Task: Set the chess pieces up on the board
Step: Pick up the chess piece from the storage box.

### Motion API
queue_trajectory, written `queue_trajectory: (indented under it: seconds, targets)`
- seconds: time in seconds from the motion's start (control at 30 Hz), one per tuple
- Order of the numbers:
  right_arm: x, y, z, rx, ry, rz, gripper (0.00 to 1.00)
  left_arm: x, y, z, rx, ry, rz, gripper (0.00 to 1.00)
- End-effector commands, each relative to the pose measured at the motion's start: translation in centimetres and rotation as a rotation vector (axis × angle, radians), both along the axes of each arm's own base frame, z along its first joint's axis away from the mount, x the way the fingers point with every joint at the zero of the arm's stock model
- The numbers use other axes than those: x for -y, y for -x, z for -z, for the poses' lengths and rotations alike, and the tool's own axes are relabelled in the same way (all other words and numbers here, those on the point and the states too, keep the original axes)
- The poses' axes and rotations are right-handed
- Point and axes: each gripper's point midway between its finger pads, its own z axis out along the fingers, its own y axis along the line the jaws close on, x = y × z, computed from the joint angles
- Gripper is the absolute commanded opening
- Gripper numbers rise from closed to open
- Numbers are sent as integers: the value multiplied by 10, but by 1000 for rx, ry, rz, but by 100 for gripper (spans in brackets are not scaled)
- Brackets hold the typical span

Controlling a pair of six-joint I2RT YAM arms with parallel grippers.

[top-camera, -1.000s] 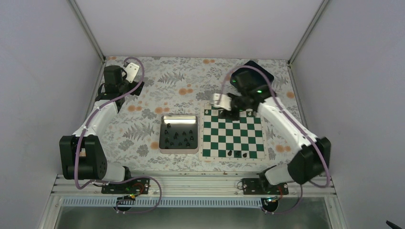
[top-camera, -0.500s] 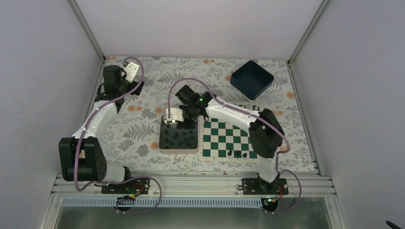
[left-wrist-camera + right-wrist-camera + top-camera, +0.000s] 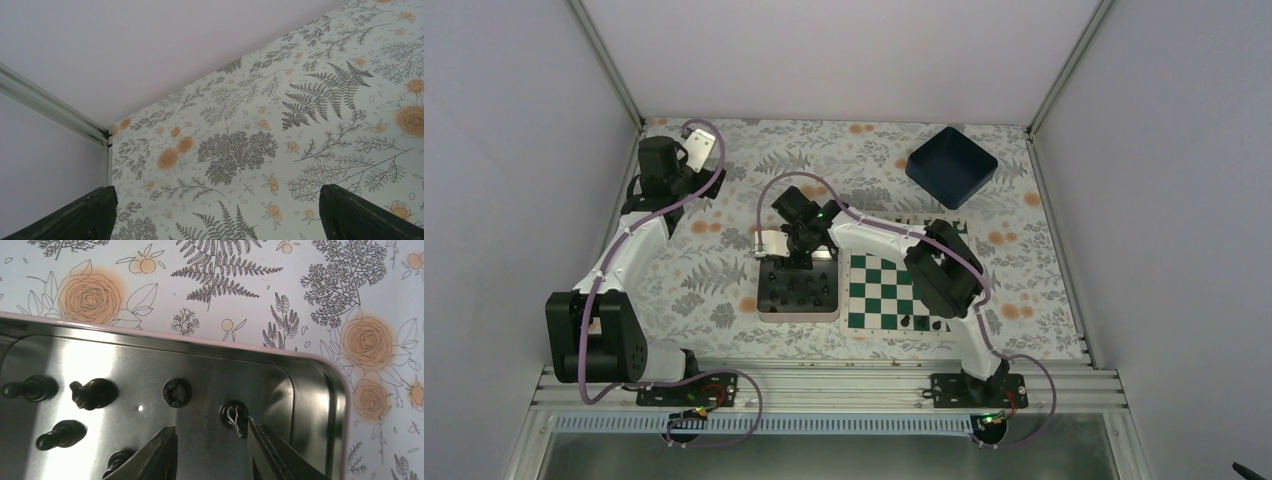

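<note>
- Starting at the left of the top view, we see the left arm [image 3: 634, 245] reaching to the upper left corner of the floral cloth [image 3: 724, 200], well apart from everything else.
- Its wrist view shows the left gripper [image 3: 216, 189] with jaws spread as wide as they go, holding nothing, only cloth between them.
- Near the middle we find the silver tin [image 3: 796, 316], with most of the chess pieces [image 3: 802, 290] lying loose inside it.
- The right arm [image 3: 894, 240] stretches across to the tin's upper edge. In the wrist view the right gripper [image 3: 210, 432] hangs over the tin's upper right corner.
- Its jaws stand partly apart with bare metal between them. We see nothing clasped, though one black piece [image 3: 234, 416] sits just beside the tip of the right-hand finger [image 3: 280, 455].
- Just right of the tin lies the board [image 3: 879, 290], with three black pieces [image 3: 906, 320] on its bottom row.
- At the upper right sits the dark blue bin [image 3: 951, 165].
</note>
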Motion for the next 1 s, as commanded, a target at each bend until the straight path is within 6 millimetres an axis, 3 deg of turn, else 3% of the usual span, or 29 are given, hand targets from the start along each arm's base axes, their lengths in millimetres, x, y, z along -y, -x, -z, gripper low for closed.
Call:
queue_trajectory:
  seconds: [0.0,0.43,0.7,0.83,0.97]
  targets:
    - [-18,-6,-1,25,-37,-12,38,4,2,-14,43,6,21,100]
    - [-23,-18,22,51,1,-6,37,5,4,-15,46,10,26,100]
    - [-20,-18,24,45,22,7,21,7,4,-16,47,15,33,100]
    - [-16,-17,5,58,13,17,9,8,4,-17,48,19,39,100]
    - [-3,-12,-28,83,-3,33,7,9,5,-20,51,25,41,100]
